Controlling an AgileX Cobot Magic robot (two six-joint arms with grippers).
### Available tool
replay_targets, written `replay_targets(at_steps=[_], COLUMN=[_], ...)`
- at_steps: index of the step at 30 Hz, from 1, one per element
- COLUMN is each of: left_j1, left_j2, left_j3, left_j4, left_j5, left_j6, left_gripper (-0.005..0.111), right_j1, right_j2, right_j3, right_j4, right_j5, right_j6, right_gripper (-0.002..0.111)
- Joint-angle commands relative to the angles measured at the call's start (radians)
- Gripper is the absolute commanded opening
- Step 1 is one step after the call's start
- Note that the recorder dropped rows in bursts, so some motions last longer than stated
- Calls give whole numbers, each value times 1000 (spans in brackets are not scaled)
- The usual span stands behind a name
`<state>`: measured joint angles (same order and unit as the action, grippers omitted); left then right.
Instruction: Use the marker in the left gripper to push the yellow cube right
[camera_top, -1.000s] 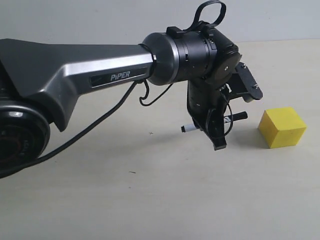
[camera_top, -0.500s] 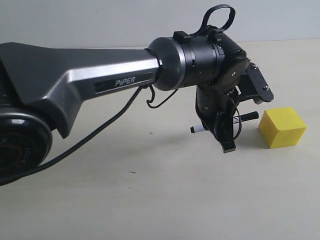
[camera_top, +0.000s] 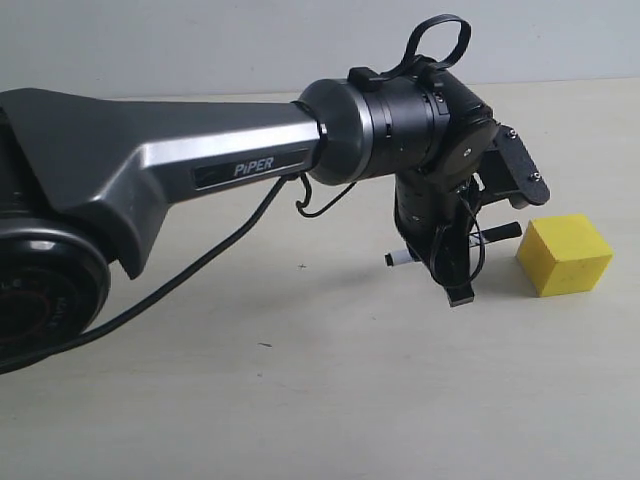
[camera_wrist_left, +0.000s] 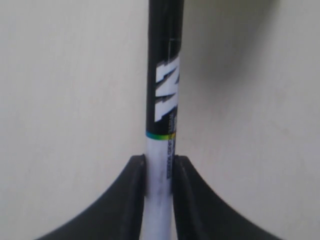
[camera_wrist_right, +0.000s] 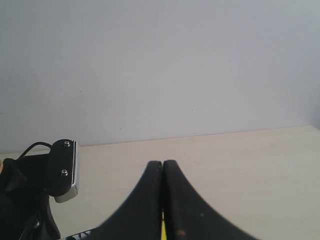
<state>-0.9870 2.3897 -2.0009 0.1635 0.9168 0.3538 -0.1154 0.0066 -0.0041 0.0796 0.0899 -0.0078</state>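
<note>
Left wrist view: our left gripper clenches the marker, which may slide back through the jaws against the cube; our right gripper is closed.

The exterior camera stands close beside the left arm, looking down across the counter. The left wrist camera, just behind the left claw, is tight on the marker (both views share it); the right wrist camera faces the wall.

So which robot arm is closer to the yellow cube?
Left. The left gripper hangs just left of the yellow cube in the exterior view, its jaws holding the marker aimed at it. The right gripper shows only in its own wrist view, farther off.
</note>
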Motion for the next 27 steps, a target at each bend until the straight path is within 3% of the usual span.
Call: replay_targets(at_steps=[1,11,21,27], left_j1=[1,-1,11,12], left_j2=[-4,28,21,21], left_j3=[6,6,6,6], left_j4=[4,-12,32,26], left_j5=[31,-143,-92,-156], left_j6=[36,32,30,12], left_gripper=[0,0,0,0], right_j1=[-7,-7,-7,-7], right_j2=[-7,-7,-7,-7], right_j3=[4,4,4,4], right_j4=[-3,0,0,0], right_j5=[-2,-2,-2,-2], right_j6=[1,1,1,1], right_gripper=[0,0,0,0])
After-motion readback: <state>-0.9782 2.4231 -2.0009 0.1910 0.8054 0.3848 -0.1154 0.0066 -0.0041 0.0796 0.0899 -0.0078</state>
